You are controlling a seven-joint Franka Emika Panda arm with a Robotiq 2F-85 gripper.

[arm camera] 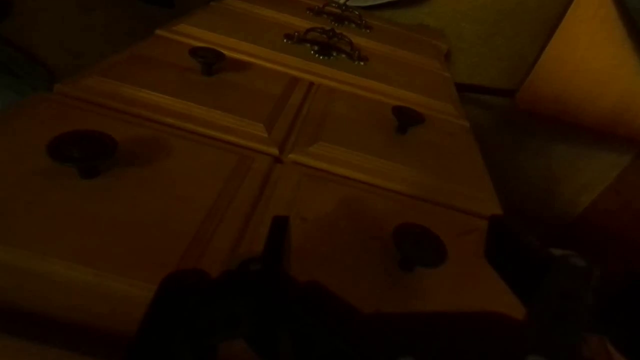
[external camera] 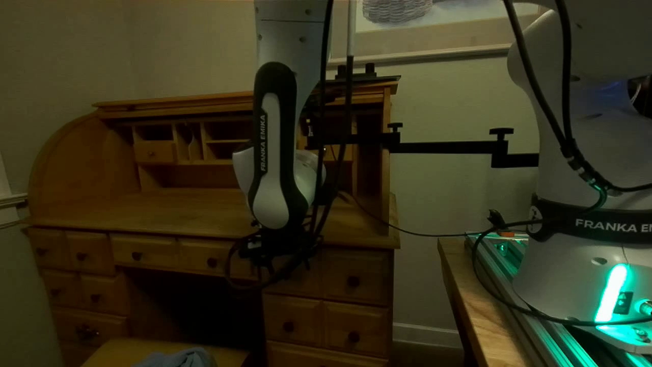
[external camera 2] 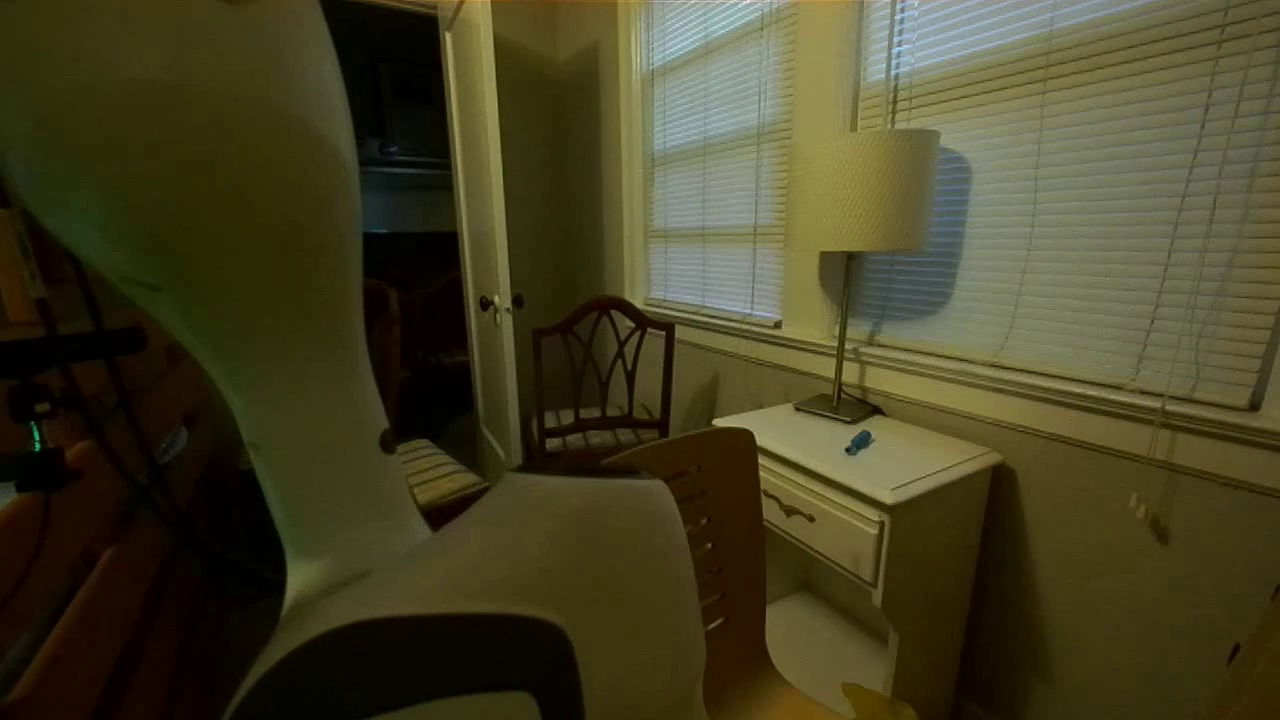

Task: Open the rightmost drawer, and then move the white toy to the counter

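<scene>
Dark fingers [arm camera: 279, 240] are nearest the camera in the wrist view, standing spread wide apart, and the gripper [arm camera: 387, 220] grasps nothing. Past its tips, and framed by the gap, sits a round knob [arm camera: 420, 245] of the rightmost drawer [arm camera: 235, 205], taken here to be the top one under the right end of the counter [external camera: 193, 211]. That drawer looks closed. The drawer's long axis follows the counter's front edge, and the spread of the fingers lies nearly along that axis, a little askew; the knob is therefore ahead of the gripper, not off to one side. Whether a fingertip touches the front is too dark to tell. In an exterior view, the gripper hangs below the counter's front edge, nearer its right end than its left, while the drawer's second knob [external camera: 353, 281] lies well apart, beneath the right front corner. No view shows the white toy; it may well be inside the closed drawer. By judgement, the coming move calls for a straight advance onto the framed knob, a squeeze across it, then a pull square to the counter's front edge; a slanted pull might jam the drawer or let the rounded knob slip free.
</scene>
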